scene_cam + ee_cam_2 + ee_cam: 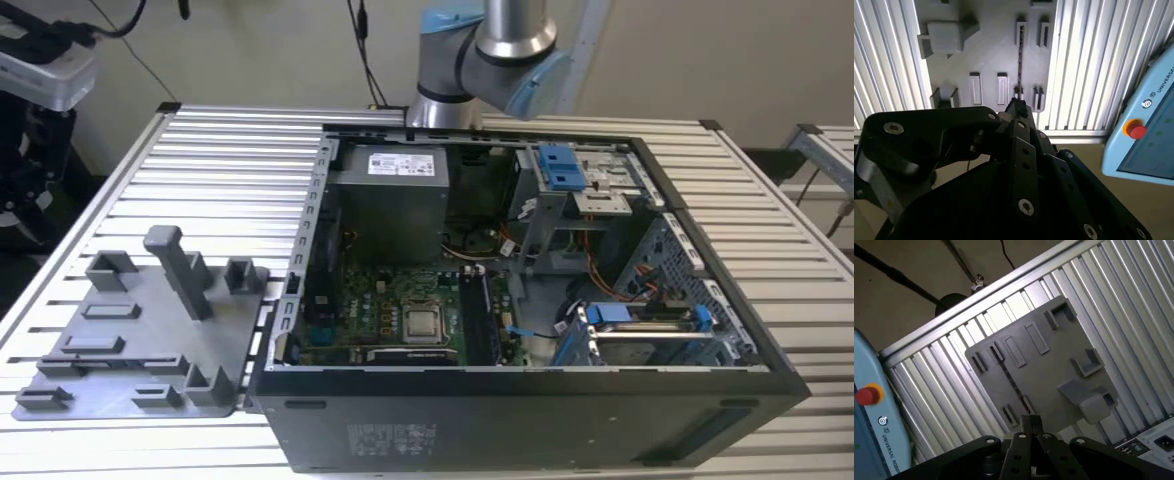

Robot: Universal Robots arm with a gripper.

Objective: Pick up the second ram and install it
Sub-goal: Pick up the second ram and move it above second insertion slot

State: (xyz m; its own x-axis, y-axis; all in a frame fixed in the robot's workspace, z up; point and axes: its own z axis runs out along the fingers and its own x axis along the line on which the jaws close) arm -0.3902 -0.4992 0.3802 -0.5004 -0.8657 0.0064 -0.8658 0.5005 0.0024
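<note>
— So, where was the ram (1019,60) (1011,380)?

— You had it standing on edge on the grey plate (989,55), a thin dark line in both wrist views, each end slotted into a small holder (1021,32). It was clear of the gripper (1016,106) (1030,421).

— And how was the gripper set?

— Closed up tight, pinching nothing. You held it above the plate, apart from the ram. In the second wrist view its tip lined up with one end of the stick.

— What else was around?

— Your plate lay on the slatted table (227,150), just beside the open case (534,420), at the exterior view's left of it. The case's board (387,300) faced up. The arm (487,45) rose behind the case's far wall. Past the table's edge, in the second wrist view, you had the pale blue pendant (1149,100) with its red button (1136,131).
</note>
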